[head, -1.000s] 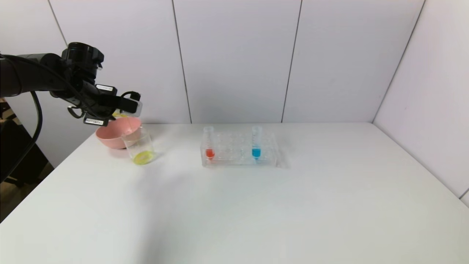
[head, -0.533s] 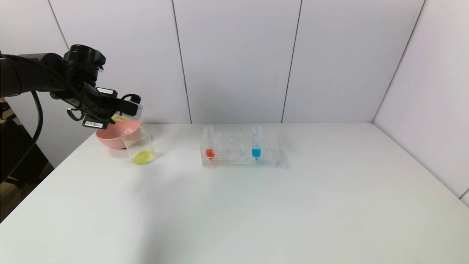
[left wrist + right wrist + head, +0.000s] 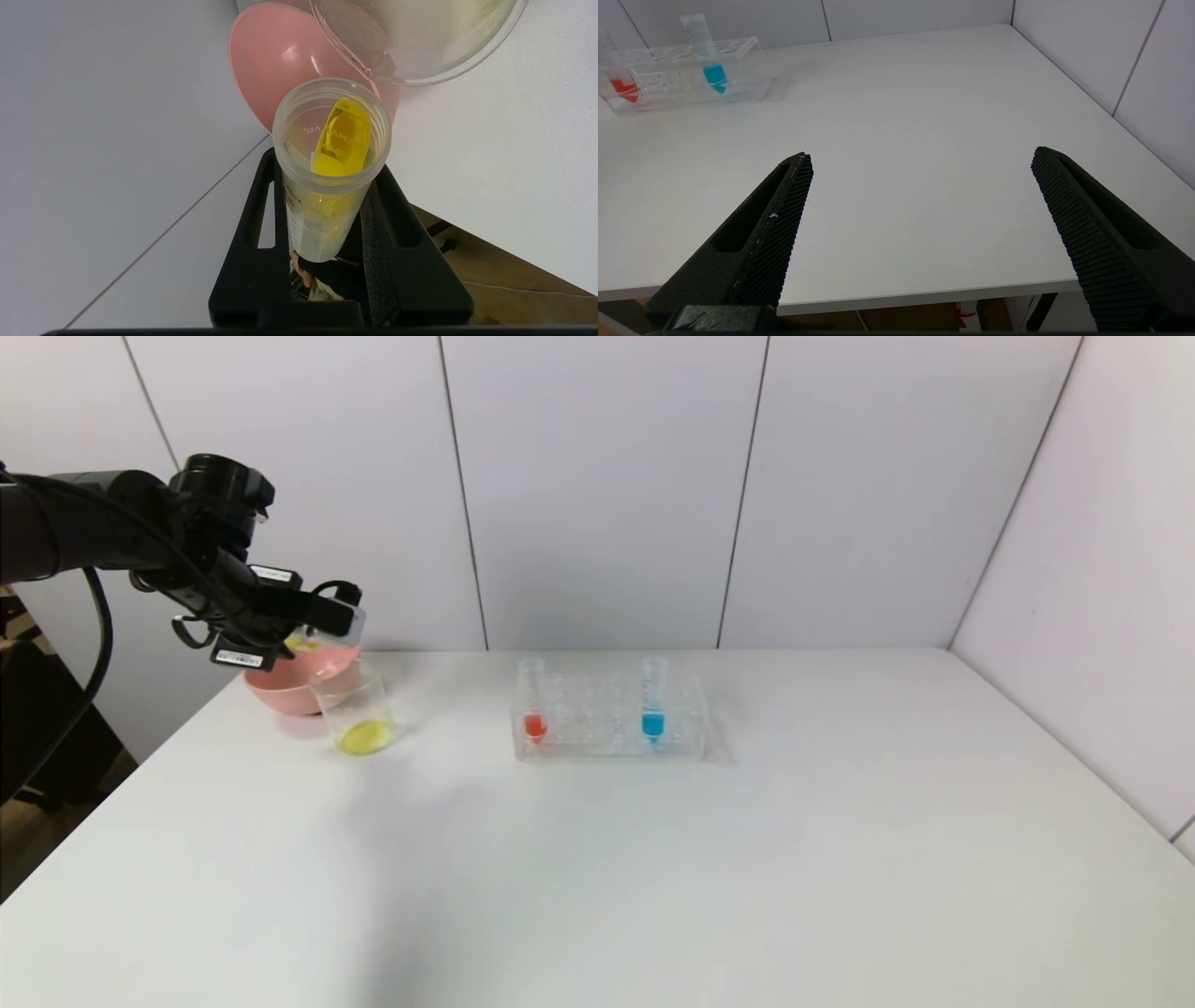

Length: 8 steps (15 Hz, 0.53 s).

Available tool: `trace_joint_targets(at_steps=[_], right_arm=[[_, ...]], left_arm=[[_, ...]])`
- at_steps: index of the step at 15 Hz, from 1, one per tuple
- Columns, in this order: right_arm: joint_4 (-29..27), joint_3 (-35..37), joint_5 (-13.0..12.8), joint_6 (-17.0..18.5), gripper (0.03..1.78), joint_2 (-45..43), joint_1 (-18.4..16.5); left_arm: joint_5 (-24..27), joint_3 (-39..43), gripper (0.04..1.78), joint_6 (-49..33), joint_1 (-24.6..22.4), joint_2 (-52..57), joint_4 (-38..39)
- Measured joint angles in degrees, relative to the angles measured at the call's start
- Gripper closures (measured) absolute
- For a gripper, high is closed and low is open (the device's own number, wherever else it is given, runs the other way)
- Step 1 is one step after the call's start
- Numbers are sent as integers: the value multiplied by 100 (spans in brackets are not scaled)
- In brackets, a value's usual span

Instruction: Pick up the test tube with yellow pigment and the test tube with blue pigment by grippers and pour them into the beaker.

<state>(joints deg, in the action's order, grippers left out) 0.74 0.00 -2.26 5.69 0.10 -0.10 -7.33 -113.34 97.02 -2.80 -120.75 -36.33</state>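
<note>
My left gripper (image 3: 322, 613) is shut on the test tube with yellow pigment (image 3: 331, 140). It holds the tube tipped far over, mouth toward the beaker (image 3: 359, 714). A little yellow liquid is still in the tube, and a yellow pool lies at the beaker's bottom. In the left wrist view the beaker's rim (image 3: 420, 70) is just beyond the tube's mouth. The test tube with blue pigment (image 3: 653, 709) stands upright in the clear rack (image 3: 607, 733). My right gripper (image 3: 920, 158) hangs open over the table's near edge, well away from the rack.
A pink bowl (image 3: 289, 686) sits right behind the beaker, under my left gripper. A tube with red-orange liquid (image 3: 534, 709) stands at the rack's left end. The white table (image 3: 653, 877) is walled at the back and right.
My left gripper has sunk slightly and shifted a little right toward the beaker, still holding the yellow tube. The rack and its tubes have not moved.
</note>
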Motion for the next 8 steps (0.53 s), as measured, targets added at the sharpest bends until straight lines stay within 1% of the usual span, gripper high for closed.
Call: trace_joint_targets(at_steps=[8], right_arm=[[0,0,-2,0,10,0,0]], left_arm=[[-48,-20,137,-45,0,11,-383]])
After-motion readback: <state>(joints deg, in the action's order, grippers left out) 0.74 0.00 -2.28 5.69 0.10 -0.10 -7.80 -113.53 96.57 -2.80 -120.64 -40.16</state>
